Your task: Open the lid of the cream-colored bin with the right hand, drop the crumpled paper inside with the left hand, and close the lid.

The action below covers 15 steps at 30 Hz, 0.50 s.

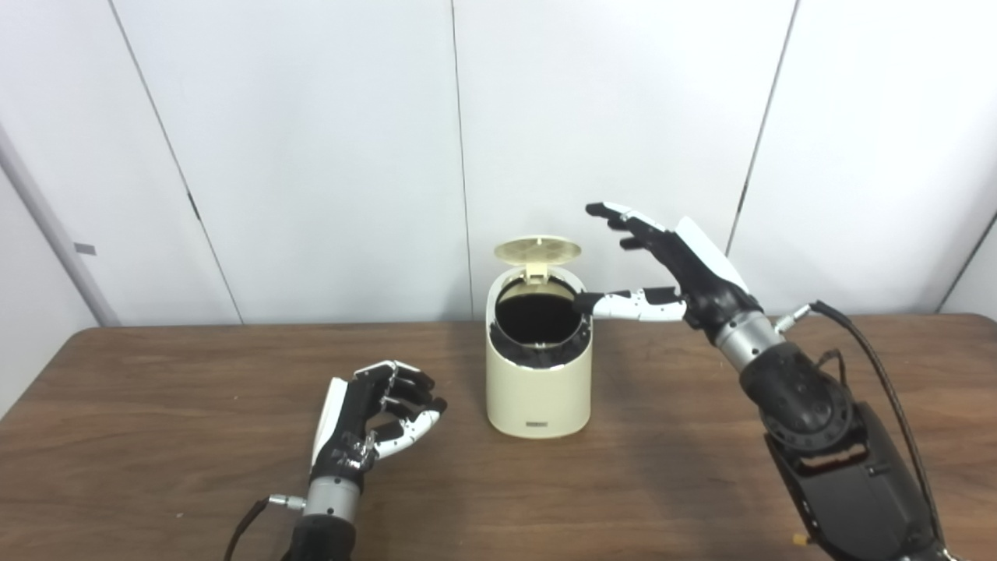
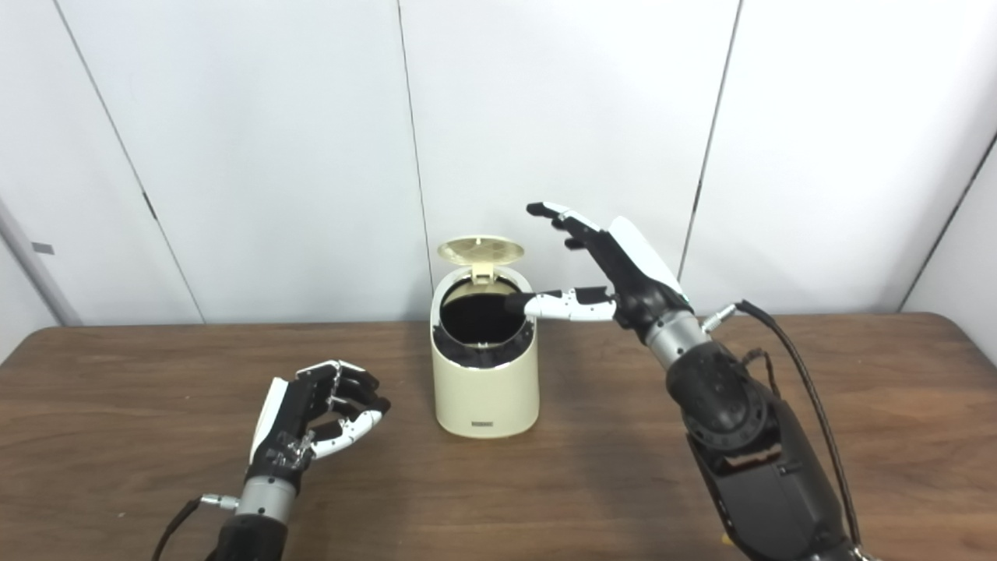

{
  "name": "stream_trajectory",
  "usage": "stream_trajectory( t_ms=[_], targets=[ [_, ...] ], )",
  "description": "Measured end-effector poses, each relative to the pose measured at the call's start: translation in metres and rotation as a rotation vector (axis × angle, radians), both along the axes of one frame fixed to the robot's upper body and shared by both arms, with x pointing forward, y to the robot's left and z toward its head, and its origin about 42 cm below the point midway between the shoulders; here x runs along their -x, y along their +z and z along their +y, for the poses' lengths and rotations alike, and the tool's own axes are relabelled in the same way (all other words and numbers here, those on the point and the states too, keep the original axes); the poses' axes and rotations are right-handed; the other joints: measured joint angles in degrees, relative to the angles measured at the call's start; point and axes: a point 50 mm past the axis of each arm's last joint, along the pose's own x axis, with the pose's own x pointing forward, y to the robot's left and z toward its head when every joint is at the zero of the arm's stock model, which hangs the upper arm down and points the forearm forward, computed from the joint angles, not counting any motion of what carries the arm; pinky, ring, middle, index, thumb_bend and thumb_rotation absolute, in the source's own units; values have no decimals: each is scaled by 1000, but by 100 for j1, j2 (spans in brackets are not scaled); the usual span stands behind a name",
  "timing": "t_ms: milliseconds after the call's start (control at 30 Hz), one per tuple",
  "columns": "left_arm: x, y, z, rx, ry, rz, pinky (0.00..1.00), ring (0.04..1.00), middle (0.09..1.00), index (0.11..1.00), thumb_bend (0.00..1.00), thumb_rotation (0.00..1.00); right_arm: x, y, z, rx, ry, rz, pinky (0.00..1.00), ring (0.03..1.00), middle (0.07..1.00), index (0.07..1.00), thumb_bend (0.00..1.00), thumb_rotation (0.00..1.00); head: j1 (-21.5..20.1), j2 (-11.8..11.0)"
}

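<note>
Cream bin stood upright mid-desk, toward the far edge, lid flipped up on its far-side hinge and standing open above the rim. Dark opening fully exposed; inside read black, contents couldn't be told

Right hand was raised just right of the bin, fingers spread and extended up-left, holding nothing. Its thumb pointed left, tip at the bin's right rim, looked touching or just about, hard to say which

Left hand sat low over the desk, near-left of the bin and well apart from it, palm facing right, fingers curled in halfway toward the thumb. Nothing visible in that curl, no paper seen between fingers and palm in either eye view, so it read as half-closed on nothing

Crumpled paper: couldn't locate it anywhere in view

White wall panels behind the desk
</note>
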Motion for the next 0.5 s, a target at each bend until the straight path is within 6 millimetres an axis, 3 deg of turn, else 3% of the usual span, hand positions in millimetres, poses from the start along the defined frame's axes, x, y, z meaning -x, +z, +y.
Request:
stream_trajectory(
  t_ms=[300, 500],
  targets=[
    [0, -2, -2, 2, -2, 5, 477, 571, 498, 496, 516, 0, -2, 6, 11, 77, 40, 21, 885, 939, 930, 901, 660, 493, 35, 26],
    [0, -1, -3, 3, -5, 4, 476, 569, 498, 496, 516, 0, -5, 9, 18, 146, 48, 36, 842, 929, 925, 897, 680, 526, 88, 53]
  ],
)
